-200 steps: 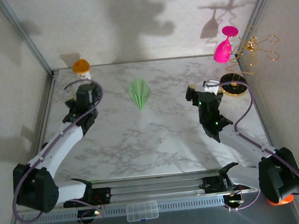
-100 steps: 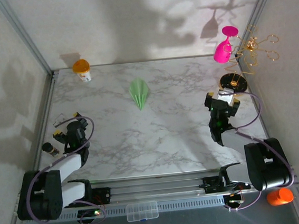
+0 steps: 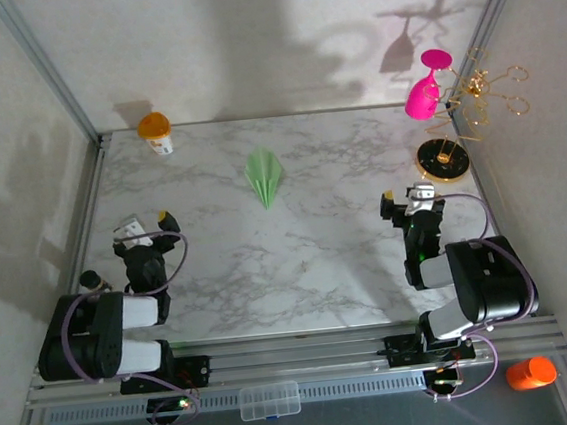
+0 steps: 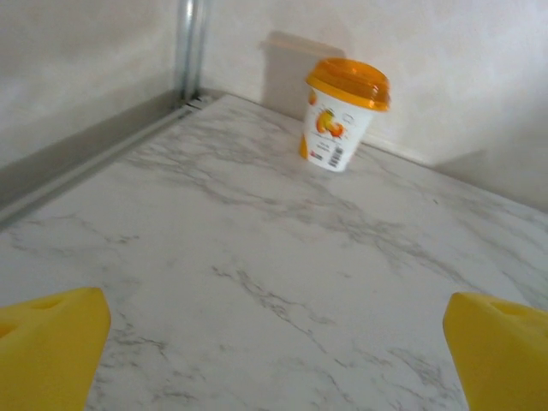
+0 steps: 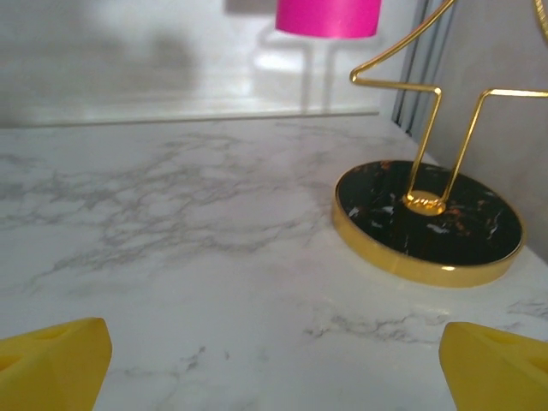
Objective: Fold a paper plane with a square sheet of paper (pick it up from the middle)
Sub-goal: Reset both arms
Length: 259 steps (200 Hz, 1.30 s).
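The sheet of paper lies folded as a pale green paper plane [image 3: 265,177], a narrow dart with a centre ridge, on the marble table [image 3: 298,261] at mid-back, nose pointing toward me. My left gripper [image 3: 147,225] sits low near the front left, open, well apart from the plane. In the left wrist view the yellow fingertips [image 4: 51,342] frame bare marble, with the gripper [image 4: 274,347] holding nothing. My right gripper [image 3: 405,196] rests at the front right, open and empty too [image 5: 274,364].
An orange-lidded cup [image 3: 155,132] [image 4: 342,124] stands at the back left corner. A gold stand [image 3: 443,160] [image 5: 428,224] carrying a pink glass [image 3: 423,94] is at the back right, just beyond the right gripper. A clear plastic box [image 3: 269,400] lies on the front rail.
Both arms have pulled back from mid-table and folded down near their bases at the near edge. Both grippers stayed open. The paper plane has not moved.
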Motion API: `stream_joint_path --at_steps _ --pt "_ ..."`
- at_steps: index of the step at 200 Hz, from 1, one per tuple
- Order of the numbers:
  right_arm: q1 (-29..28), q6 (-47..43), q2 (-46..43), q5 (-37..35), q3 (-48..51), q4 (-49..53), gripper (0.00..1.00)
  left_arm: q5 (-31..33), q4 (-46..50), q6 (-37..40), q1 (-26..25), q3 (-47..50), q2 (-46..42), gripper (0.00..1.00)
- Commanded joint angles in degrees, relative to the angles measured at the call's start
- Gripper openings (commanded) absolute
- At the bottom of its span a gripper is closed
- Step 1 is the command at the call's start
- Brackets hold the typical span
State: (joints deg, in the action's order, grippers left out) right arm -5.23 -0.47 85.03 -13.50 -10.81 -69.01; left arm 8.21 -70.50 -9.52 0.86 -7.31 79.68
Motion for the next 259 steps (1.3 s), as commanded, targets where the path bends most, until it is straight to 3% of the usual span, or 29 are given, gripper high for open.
stream_joint_path --at_steps 1,22,59,89,259 --pt "1.22 -0.34 1.35 4.64 0.76 -8.14 0.99 -5.65 -8.14 1.25 0.46 -0.21 2.27 0.99" --pt "1.54 -0.67 4.28 5.73 1.23 -12.16 0.99 -6.28 -9.51 1.76 0.21 -0.66 4.66 0.99" --pt "2.31 0.50 3.90 6.38 -0.25 -8.44 0.99 -3.48 -13.65 2.63 -1.25 -0.98 9.18 0.99" --pt "3.94 1.79 3.72 8.44 -1.42 -5.68 0.99 0.44 -5.11 3.96 -3.30 -4.54 8.29 0.99" --pt "3.96 1.79 3.74 8.43 -1.47 -5.65 0.99 1.83 -3.92 5.28 -4.82 -5.62 8.79 0.99"
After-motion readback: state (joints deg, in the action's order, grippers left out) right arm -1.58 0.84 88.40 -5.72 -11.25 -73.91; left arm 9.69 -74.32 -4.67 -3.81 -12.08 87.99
